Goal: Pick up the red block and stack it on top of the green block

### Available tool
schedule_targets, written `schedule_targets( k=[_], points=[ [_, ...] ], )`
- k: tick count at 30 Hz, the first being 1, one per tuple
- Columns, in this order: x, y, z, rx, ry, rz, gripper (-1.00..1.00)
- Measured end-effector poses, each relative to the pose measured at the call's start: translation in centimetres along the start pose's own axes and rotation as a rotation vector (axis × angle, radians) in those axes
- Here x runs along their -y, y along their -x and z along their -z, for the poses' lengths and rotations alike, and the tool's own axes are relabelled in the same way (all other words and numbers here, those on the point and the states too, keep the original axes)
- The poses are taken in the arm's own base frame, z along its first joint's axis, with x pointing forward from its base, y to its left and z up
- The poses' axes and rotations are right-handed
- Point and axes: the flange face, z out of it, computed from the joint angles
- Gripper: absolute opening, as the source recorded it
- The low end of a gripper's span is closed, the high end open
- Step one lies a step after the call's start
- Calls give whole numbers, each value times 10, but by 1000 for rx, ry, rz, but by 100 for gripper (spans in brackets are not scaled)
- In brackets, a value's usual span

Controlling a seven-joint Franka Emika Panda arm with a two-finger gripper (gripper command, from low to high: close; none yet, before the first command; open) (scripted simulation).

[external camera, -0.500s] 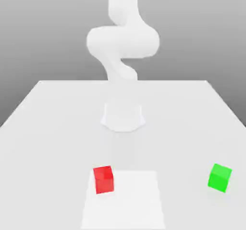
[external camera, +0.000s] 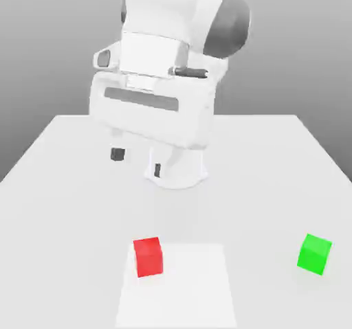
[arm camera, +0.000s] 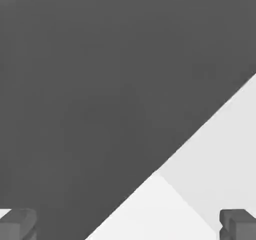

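The red block point(external camera: 148, 256) sits on the white table point(external camera: 62, 204) near the front, toward the exterior view's left, at the corner of a lighter square patch. The green block point(external camera: 315, 253) rests on the table at the exterior view's right, well apart from the red one. My gripper point(external camera: 137, 163) hangs high above the table's middle, behind and above the red block, tilted, with its two dark fingertips point(external camera: 117, 154) spread wide and nothing between them. In the hand view both fingertips point(arm camera: 239, 224) stand far apart, with the table's edge beyond them.
The arm's white base point(external camera: 177, 169) stands at the table's middle, behind the blocks. A lighter square patch point(external camera: 180, 286) marks the table's front centre. Grey background lies beyond the table's far edge.
The arm's hand has swung into sight, now large and close above the table's middle. Both blocks lie where they were.
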Motion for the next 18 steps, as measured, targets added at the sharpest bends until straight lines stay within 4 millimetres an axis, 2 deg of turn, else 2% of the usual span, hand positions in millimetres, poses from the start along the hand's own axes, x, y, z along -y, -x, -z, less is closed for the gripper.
schedule_targets(
  k=[4, 7, 9, 18],
  points=[
    [-40, -5, -65, 27, 123, -205, 0],
    [-75, -5, -103, 50, 211, -362, 0],
    [-84, -4, -116, 56, 233, -407, 0],
    [-93, 1, -159, 60, 235, -424, 0]
  ],
)
